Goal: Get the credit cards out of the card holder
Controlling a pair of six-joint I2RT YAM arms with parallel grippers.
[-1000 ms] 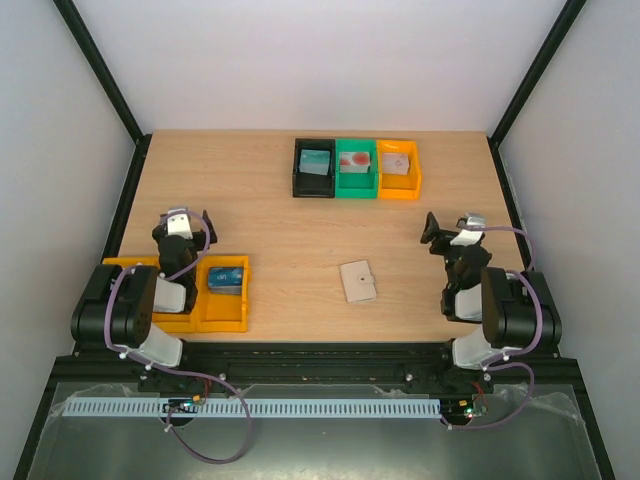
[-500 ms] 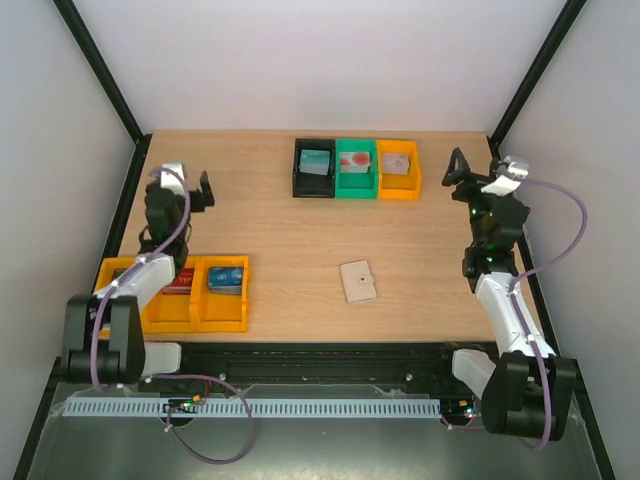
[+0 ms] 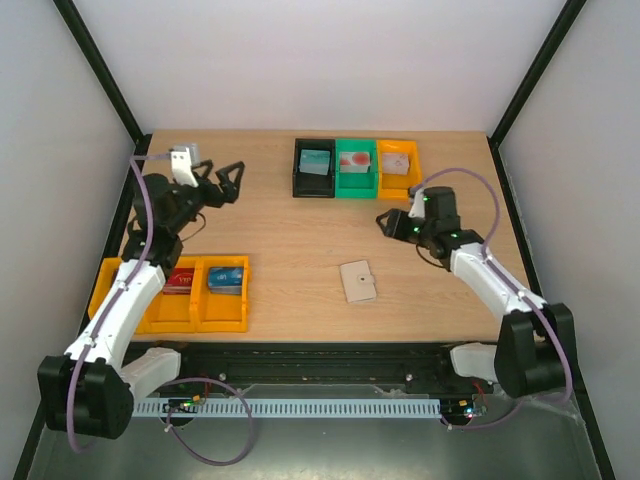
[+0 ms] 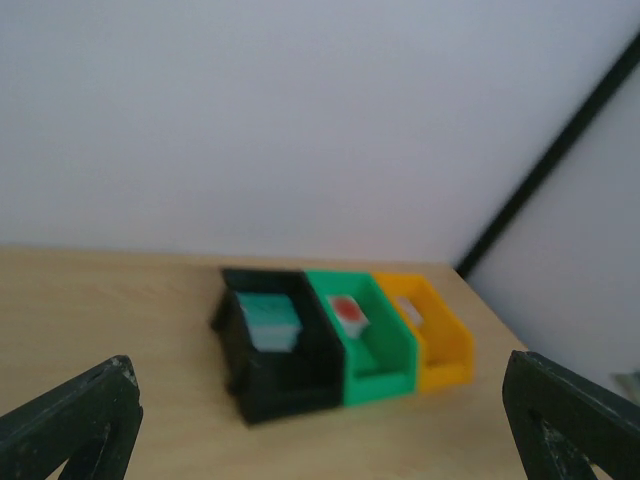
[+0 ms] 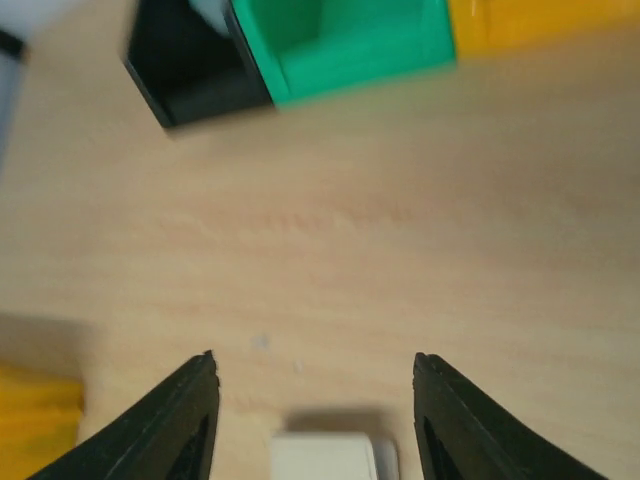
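Observation:
The card holder (image 3: 358, 281) lies closed on the table, cream with a snap dot. It also shows at the bottom edge of the right wrist view (image 5: 330, 460). The credit cards are hidden; none shows from the holder. My right gripper (image 3: 392, 222) is open and empty, above the table behind and right of the holder. In its own view (image 5: 314, 356) the holder shows in the gap between the fingers. My left gripper (image 3: 225, 183) is open and empty at the back left, and its wrist view (image 4: 318, 365) faces the back bins.
Black (image 3: 314, 183), green (image 3: 356, 184) and orange (image 3: 399, 186) bins stand in a row at the back, each with a card-like item. A yellow double bin (image 3: 196, 318) at the front left holds a red item (image 3: 181, 281) and a blue card (image 3: 226, 278).
Both arms have unfolded from rest. The left gripper rose and swung back and right. The right gripper went to the back right, then swung left towards the table's middle. The holder has not moved.

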